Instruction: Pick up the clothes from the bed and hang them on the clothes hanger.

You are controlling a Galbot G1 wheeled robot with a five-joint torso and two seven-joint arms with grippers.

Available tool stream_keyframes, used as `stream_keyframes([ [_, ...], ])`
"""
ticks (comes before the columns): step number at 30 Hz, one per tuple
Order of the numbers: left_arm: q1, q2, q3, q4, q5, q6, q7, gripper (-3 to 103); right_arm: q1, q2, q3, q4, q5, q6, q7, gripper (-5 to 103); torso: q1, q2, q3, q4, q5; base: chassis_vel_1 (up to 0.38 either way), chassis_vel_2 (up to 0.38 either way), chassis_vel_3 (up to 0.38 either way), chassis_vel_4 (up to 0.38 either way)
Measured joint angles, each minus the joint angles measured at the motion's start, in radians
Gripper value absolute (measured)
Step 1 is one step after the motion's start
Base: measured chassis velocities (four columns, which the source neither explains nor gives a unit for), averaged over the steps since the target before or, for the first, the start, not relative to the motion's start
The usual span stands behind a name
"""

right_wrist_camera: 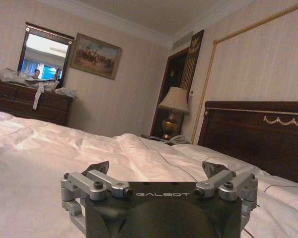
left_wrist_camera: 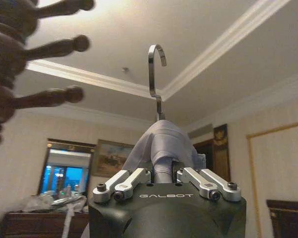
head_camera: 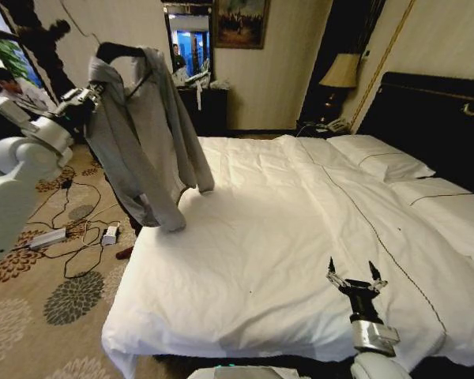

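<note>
Nearest the robot, the right gripper [head_camera: 355,277] hangs low over the pillow half of the bed [head_camera: 253,260], close to its near edge, fingers spread apart with nothing between them. In the right wrist view the same gripper [right_wrist_camera: 159,167] sits just above the white duvet, its dark fingertips [right_wrist_camera: 100,167] wide apart, with smooth bare bedding stretching ahead to the pillows [head_camera: 379,154] and the dark headboard [right_wrist_camera: 258,134]. The whole top of the bed lies open, flat and uncluttered from the foot edge to the pillows.

Off the bed's left edge, the patterned carpet carries loose cables and a power strip [head_camera: 47,237] near the foot-side corner. Above that strip of floor the left gripper [head_camera: 87,99] is raised high, clamped on the cloth-covered shoulder of the clothes hanger [head_camera: 118,51], which carries the clothes [head_camera: 142,134]; the grey garment drapes down with its hem hanging near the left edge of the bed, whether touching the duvet I cannot tell. In the left wrist view the fingers [left_wrist_camera: 126,181] close around the hanger's shoulder through the grey cloth [left_wrist_camera: 161,144], and the silvery hook [left_wrist_camera: 156,69] stands upright, free, just beside the dark wooden pegs [left_wrist_camera: 54,49] of a coat stand, not touching them.

Farther off stand a dark dresser [right_wrist_camera: 30,106] with a mirror, and a bedside lamp [right_wrist_camera: 174,106] at the headboard corner
</note>
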Motion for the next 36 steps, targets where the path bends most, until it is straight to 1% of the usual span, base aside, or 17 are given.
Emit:
stream_keyframes([
  [4, -0.033, -0.015, 0.012, 0.073, -0.003, 0.008, -0.01, 16, 0.001, -0.004, 0.004, 0.006, 0.005, -0.001, 0.005, 100, 0.0, 0.0, 0.0, 0.0001, -0.0002, 0.0, 0.0, 0.0, 0.0],
  [11, -0.099, -0.04, 0.055, 0.149, -0.003, 0.013, -0.021, 16, 0.001, -0.005, 0.011, 0.016, 0.014, -0.002, 0.008, 100, 0.0, 0.0, 0.0, 0.0001, 0.0, 0.0, 0.0, 0.0, 0.0],
  [16, -0.184, -0.086, 0.107, 0.219, -0.002, 0.019, -0.035, 16, 0.0, -0.004, 0.019, 0.02, 0.019, -0.004, 0.013, 100, 0.0, 0.0, 0.0, -0.0003, 0.0, 0.0, 0.0, 0.0, 0.0],
  [19, -0.205, -0.098, 0.116, 0.236, -0.003, 0.019, -0.041, 16, -0.001, -0.007, 0.027, 0.02, 0.023, -0.004, 0.014, 100, 0.0, 0.0, 0.0, -0.0004, 0.0001, 0.0, 0.0, 0.0, 0.0],
  [23, -0.232, -0.113, 0.12, 0.264, -0.006, 0.021, -0.05, 16, 0.001, -0.018, 0.04, 0.02, 0.034, -0.006, 0.018, 100, 0.0, 0.0, 0.0, 0.0002, 0.0001, 0.0, 0.0, 0.0, 0.0],
  [36, -0.244, -0.12, 0.119, 0.313, -0.022, 0.026, -0.067, 16, 0.005, -0.024, 0.035, 0.015, 0.037, -0.008, 0.026, 100, 0.0, 0.0, 0.0, 0.0, -0.0001, 0.0, 0.0, 0.0, 0.0],
])
